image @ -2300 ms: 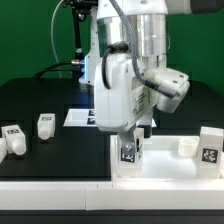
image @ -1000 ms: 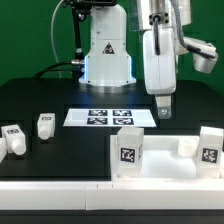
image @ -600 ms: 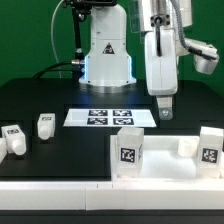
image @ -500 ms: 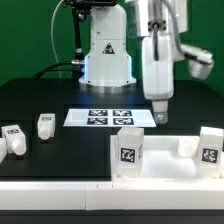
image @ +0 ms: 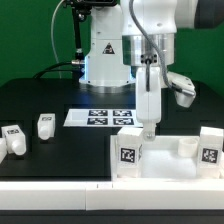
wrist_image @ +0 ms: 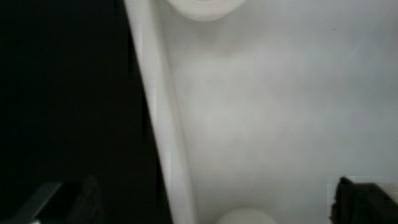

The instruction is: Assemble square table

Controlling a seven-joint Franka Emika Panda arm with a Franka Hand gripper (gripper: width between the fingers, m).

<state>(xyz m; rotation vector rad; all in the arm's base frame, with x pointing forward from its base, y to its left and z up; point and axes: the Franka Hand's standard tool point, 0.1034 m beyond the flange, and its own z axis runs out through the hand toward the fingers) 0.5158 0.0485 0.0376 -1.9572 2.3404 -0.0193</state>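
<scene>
The square tabletop (image: 165, 172) lies at the front right of the exterior view. Two white tagged legs stand on it, one at its left (image: 128, 148) and one at its right (image: 208, 146). Two more legs (image: 43, 125) (image: 12, 138) lie loose on the black table at the left. My gripper (image: 150, 129) points down at the tabletop's back rim, just right of the left leg. In the wrist view the gripper (wrist_image: 214, 200) is open and empty over the white tabletop (wrist_image: 267, 110), whose rim runs between the fingers (wrist_image: 365, 195). A round hole (wrist_image: 205, 6) shows.
The marker board (image: 105, 117) lies flat behind the tabletop, in front of the robot base (image: 105, 60). A small white bump (image: 186, 147) sits inside the tabletop near the right leg. A green wall stands behind.
The arm has swung left and down from above the table's back right. The gripper now hangs low at the tabletop's back rim. The legs and tabletop have not moved.
</scene>
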